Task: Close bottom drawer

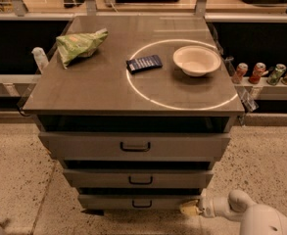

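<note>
On the worktop (99, 94) a crumpled green bag (79, 44) lies at the left, a dark blue packet (144, 63) near the middle and a white bowl (197, 60) to its right. Below, the bottom drawer (108, 201) is the lowest, narrowest front, with a dark gap above it. The gripper (189, 208) sits low, just beside its right end; whether it is spread or closed cannot be told.

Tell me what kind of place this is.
Probably an office kitchenette or break area: a chip bag and white bowl on a drawer cabinet, soda cans shelved alongside. The gripper sits by the bottom drawer.
</note>
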You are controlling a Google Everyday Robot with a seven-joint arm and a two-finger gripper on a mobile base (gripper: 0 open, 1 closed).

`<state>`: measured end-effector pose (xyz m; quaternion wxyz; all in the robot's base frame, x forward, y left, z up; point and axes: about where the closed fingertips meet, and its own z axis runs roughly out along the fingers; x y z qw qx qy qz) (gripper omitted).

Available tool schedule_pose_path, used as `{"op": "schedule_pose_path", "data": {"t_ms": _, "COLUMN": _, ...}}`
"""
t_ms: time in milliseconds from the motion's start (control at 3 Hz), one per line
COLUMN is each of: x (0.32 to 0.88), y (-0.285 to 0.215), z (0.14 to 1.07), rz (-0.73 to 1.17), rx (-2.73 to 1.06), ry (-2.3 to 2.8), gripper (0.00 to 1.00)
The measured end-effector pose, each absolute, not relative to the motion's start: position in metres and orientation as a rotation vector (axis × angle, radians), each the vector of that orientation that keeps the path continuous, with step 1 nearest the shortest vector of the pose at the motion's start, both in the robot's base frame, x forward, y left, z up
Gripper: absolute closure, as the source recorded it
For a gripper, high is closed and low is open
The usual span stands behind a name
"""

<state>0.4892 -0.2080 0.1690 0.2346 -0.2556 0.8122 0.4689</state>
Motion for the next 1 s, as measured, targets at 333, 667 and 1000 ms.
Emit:
{"op": "schedule_pose_path", "data": {"t_ms": 333, "x": 0.498, "y": -0.207, "z": 0.171, "rz": 1.267, "rx": -0.723, "ry": 2.229, "gripper": 1.00}}
{"op": "schedule_pose_path", "data": {"t_ms": 667, "x": 0.499, "y": -0.206, "z": 0.171, "rz": 1.257, "rx": -0.734, "ry": 2.235, "gripper": 1.00}}
{"op": "schedule_pose_path", "data": {"t_ms": 1000, "x": 0.489, "y": -0.210, "z": 0.171, "rz": 1.248, "rx": -0.700, "ry": 2.268, "gripper": 1.00}}
